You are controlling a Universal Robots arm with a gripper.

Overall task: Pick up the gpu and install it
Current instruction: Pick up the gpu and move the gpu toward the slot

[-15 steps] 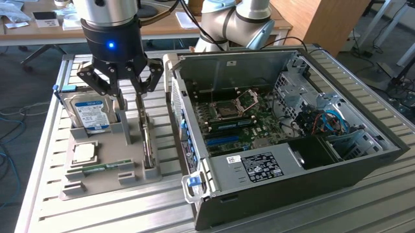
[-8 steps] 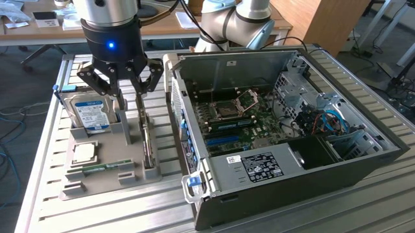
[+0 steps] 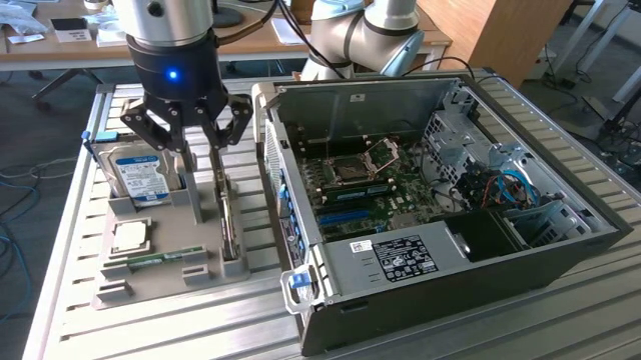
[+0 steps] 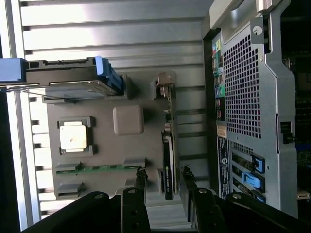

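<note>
The gpu (image 3: 230, 221) stands on its long edge in a slot of the grey holder tray (image 3: 170, 279), beside the open computer case (image 3: 431, 217). In the wrist view the gpu (image 4: 168, 155) shows edge-on as a thin dark card with a metal bracket at its far end. My gripper (image 3: 201, 161) hangs just above the card, away from the end furthest from the exterior camera. Its fingers are open and stand on either side of the card's line, with a gap on both sides. In the wrist view my gripper (image 4: 164, 175) straddles the card without touching it.
The holder tray (image 4: 129, 121) also carries a blue-labelled hard drive (image 3: 140, 178), a CPU (image 3: 130, 236) and a RAM stick (image 3: 161, 259). The case lies open with its motherboard (image 3: 365, 187) exposed, and its rear panel (image 4: 248, 97) is close to the tray. Everything rests on a slatted metal table (image 3: 521, 330).
</note>
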